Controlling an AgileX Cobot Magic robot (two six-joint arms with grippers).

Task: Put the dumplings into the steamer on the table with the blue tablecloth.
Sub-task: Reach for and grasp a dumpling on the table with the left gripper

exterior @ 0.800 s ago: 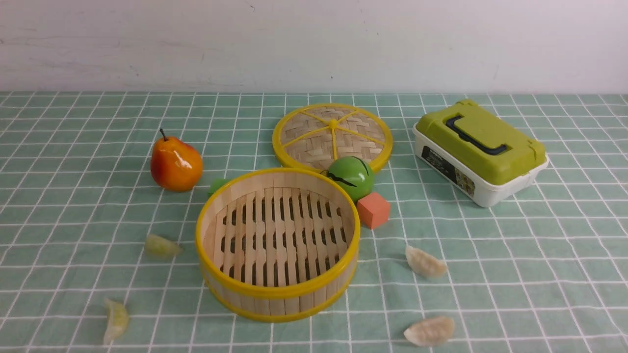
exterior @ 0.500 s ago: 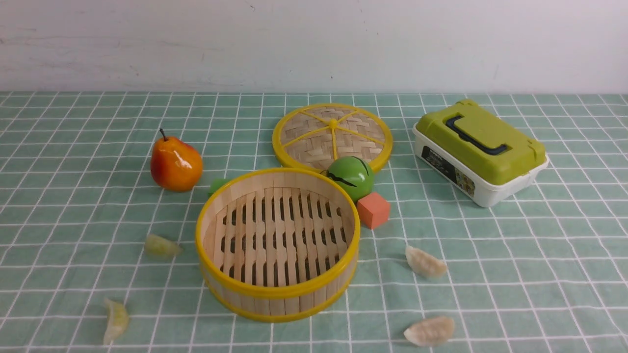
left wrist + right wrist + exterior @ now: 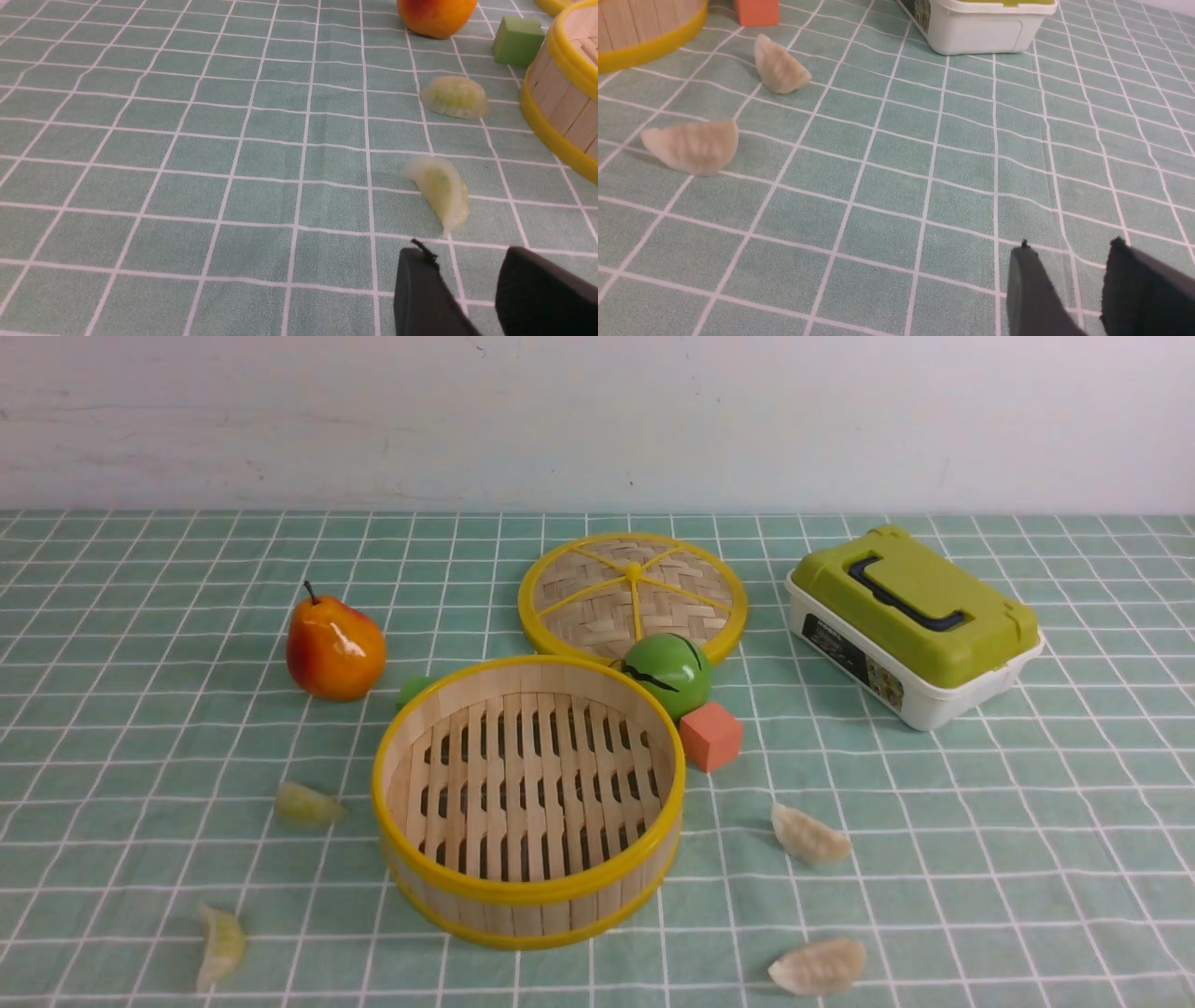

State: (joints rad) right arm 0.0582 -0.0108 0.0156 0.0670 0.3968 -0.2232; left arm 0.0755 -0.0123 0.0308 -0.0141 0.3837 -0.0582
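Left tool hangs low over the counter, a flat surface under pale teal-green cloth gridded with thin white lines. Its two dark matte fingers stand apart with bare cloth between them and nothing in their hold. Just ahead of its tips lies a pale green, translucent crescent dumpling with a pinched seam. A second pale green dumpling, ribbed with pleats, lies farther on, near the round light-bamboo steamer, which has yellow rims top and bottom and a slatted floor that shows in full. The right tool keeps the same low pose on the other side, its fingers likewise parted and empty, one smooth-faced, the other rough like foam. Ahead of it an off-white pleated dumpling lies on its side, and another off-white dumpling lies beyond, closer to the steamer's wall. All four dumplings rest on the cloth outside the steamer, green ones to its left, off-white ones to its right. Behind the steamer lies a flat woven bamboo lid with a yellow rim and spokes. A glossy green ball marked in black sits at the lid's near edge, with a matte orange cube just beside it. A shiny orange-red pear and a small green cube stand back left, and a white plastic box with an olive lid stands back right.
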